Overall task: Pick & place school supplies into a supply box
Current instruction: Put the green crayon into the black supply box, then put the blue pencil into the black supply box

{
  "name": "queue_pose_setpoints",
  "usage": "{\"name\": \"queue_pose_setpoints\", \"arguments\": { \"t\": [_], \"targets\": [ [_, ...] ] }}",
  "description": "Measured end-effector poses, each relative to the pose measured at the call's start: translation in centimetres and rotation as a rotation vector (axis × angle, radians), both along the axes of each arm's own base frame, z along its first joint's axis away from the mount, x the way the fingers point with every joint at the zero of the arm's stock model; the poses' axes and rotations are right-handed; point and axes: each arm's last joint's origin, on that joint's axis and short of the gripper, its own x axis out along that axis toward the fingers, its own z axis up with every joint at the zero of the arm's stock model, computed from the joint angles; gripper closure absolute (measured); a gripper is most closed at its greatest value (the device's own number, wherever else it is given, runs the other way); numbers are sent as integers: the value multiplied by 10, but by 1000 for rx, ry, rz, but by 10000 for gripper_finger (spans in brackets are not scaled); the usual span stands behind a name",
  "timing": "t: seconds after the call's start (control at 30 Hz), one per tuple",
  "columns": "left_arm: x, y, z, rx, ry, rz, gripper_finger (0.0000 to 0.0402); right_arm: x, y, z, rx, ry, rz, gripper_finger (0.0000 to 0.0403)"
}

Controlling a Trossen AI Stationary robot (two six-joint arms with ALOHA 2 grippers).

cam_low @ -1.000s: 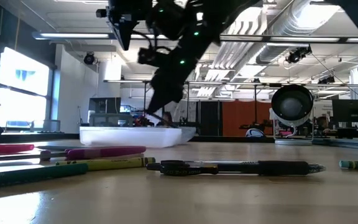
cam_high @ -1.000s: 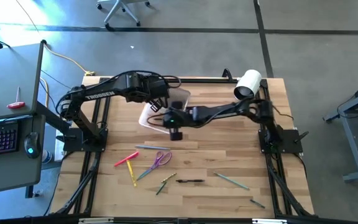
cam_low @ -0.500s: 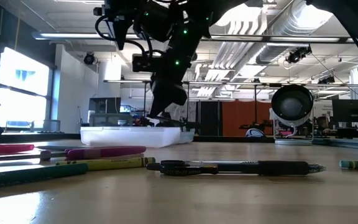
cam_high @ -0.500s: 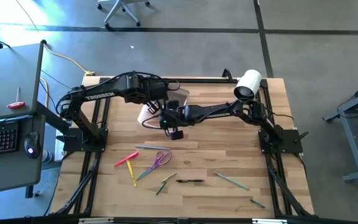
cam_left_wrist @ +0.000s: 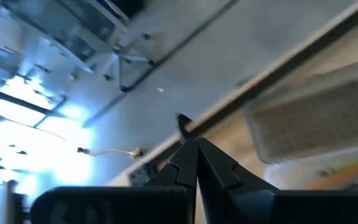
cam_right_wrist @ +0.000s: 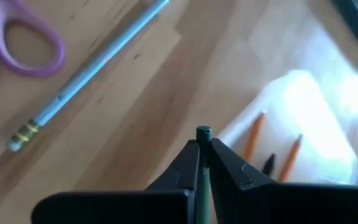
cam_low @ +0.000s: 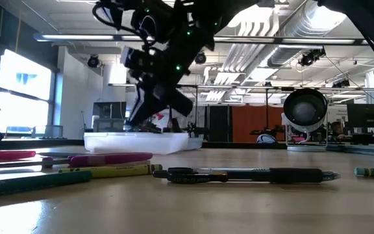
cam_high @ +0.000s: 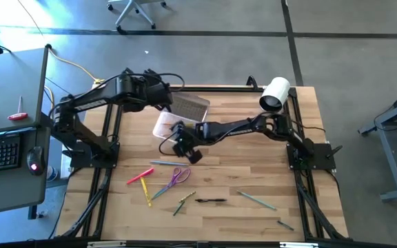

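Note:
The clear supply box [cam_high: 165,125] stands a little left of centre, its ribbed lid [cam_high: 189,107] open toward the far side; orange pencils [cam_right_wrist: 251,140] lie in it. My right gripper [cam_high: 177,136] is at the box's near edge, shut on a thin green pencil [cam_right_wrist: 204,132]. My left gripper [cam_high: 167,98] is shut and empty, raised beyond the box's far-left corner. The loose supplies lie flat on the table: a light blue pencil [cam_high: 168,164], purple scissors [cam_high: 179,176], a pink marker [cam_high: 140,176], a yellow one [cam_high: 147,193] and a black pen [cam_high: 211,200]. My right gripper pinches the green pencil between its two fingers. The pencil runs along the fingers, and its end [cam_right_wrist: 204,132] sticks out just past the fingertips. The end is clear of the table, beside the box. The rest of the pencil is hidden by the gripper.
A large white roll [cam_high: 275,94] lies at the far right corner. More pencils [cam_high: 256,200] lie near the table's front right. Bare wood lies between the box and the loose supplies. The box [cam_low: 135,142] and the roll [cam_low: 305,112] also show in the low view.
My right gripper has gone toward the table's left and a little toward the near edge, from over the box to its near edge, and has stayed shut on the pencil. My left gripper has drawn back from over the box toward the far left.

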Motion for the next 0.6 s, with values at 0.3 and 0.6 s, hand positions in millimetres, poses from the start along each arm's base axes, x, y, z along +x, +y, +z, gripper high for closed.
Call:
{"name": "queue_pose_setpoints", "arguments": {
  "t": [0.3,0.6],
  "targets": [
    [3,-3,-5,-167,-16,-59,355,-4,-13,-14,-69,18,-214,386],
    [5,-3,-6,-175,-26,-47,355,-6,-33,-14,26,-7,-338,326]
  ]
}}
